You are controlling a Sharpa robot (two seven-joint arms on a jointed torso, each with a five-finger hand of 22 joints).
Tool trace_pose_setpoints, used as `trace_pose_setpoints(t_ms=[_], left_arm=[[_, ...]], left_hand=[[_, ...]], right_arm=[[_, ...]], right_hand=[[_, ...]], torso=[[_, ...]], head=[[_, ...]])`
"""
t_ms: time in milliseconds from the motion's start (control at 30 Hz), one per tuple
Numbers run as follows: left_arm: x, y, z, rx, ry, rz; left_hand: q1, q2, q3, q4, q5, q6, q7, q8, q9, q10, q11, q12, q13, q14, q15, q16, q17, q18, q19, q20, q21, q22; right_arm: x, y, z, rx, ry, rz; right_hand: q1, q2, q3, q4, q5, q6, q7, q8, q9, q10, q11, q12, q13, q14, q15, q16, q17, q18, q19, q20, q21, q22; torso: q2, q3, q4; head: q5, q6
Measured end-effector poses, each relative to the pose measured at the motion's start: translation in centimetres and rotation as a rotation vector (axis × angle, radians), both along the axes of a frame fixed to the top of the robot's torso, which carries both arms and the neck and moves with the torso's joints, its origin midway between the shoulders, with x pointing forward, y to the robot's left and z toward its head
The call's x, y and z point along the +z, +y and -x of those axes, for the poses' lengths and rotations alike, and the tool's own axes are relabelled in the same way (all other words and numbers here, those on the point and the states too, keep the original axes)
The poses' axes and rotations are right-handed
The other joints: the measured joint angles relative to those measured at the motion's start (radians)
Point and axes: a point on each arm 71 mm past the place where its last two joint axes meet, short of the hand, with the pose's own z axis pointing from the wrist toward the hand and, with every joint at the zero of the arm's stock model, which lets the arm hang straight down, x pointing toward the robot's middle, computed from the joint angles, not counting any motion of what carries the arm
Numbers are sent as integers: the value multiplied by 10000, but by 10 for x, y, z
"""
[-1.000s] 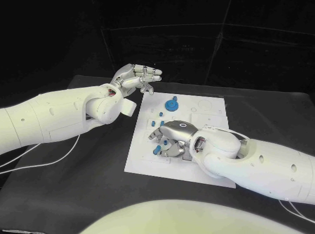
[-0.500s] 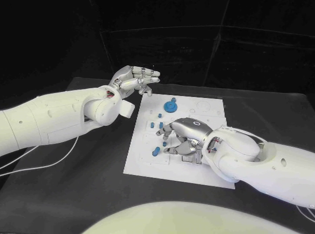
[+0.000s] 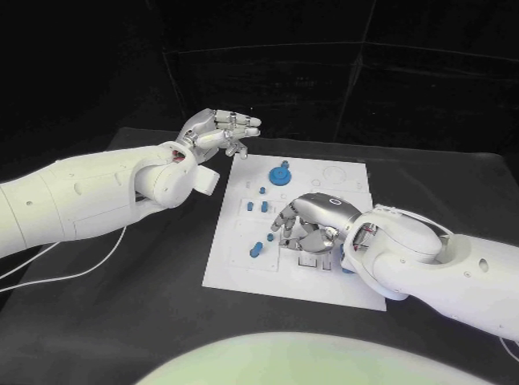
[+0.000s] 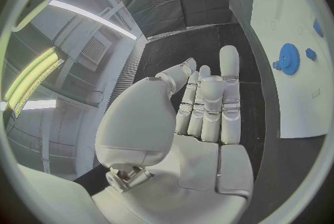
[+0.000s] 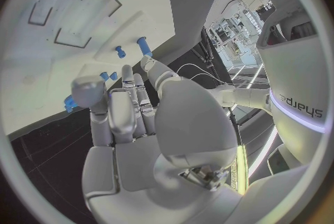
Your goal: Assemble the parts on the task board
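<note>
Parts [image 3: 259,245] lie just beside right hand [image 3: 311,228], fingers spread, holding nothing.

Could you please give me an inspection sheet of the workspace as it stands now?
Surface: black table, board in the middle.
Job's things: blue gear lying flat at the board's far end; small blue parts along its left side.
Clutter: nothing seen.
Hands: left hand raised beyond the board's far left corner, holding nothing; right hand palm-down over the board's middle, grasp cannot be told.
Cables: white cables on the table under the left arm.
Surroundings: dark backdrop.
</note>
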Motion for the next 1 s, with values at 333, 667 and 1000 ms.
trace_pose_setpoints(t_ms=[333,667,1000], left_arm=[[0,1,1,2,6,-1],[0,-3,0,-64,6,24],[0,-4,0,-70,9,25]], left_hand=[[0,0,0,0,0,0,0,0,0,0,0,0,0,0,0,0,-22,0,0,0,-42,1],[0,0,0,0,0,0,0,0,1,0,0,0,0,0,0,0,-22,0,0,0,-42,1],[0,0,0,0,0,0,0,0,1,0,0,0,0,0,0,0,-21,0,0,0,-42,-6]], right_arm=[[-2,-12,-1,-423,513,37],[-7,15,-3,-248,740,298],[-10,26,-5,-300,508,749]], right_hand=[[-133,-133,73,66,175,337,-316,25,-132,1968,-472,3071,2720,31,-419,577,878,-165,549,-446,949,1526],[2,80,987,-102,-25,908,-460,-94,-148,2274,-510,7262,8108,31,-418,918,1506,-321,599,-423,1180,1964],[-41,123,1220,-142,-83,1076,-467,-172,-148,2225,-563,7471,8547,31,-417,1012,1638,-319,599,-423,1275,2070]], torso=[[-15,1,-49],[-16,11,-28],[-4,-2,-35]], head=[[-117,79],[-129,97],[-60,46]])
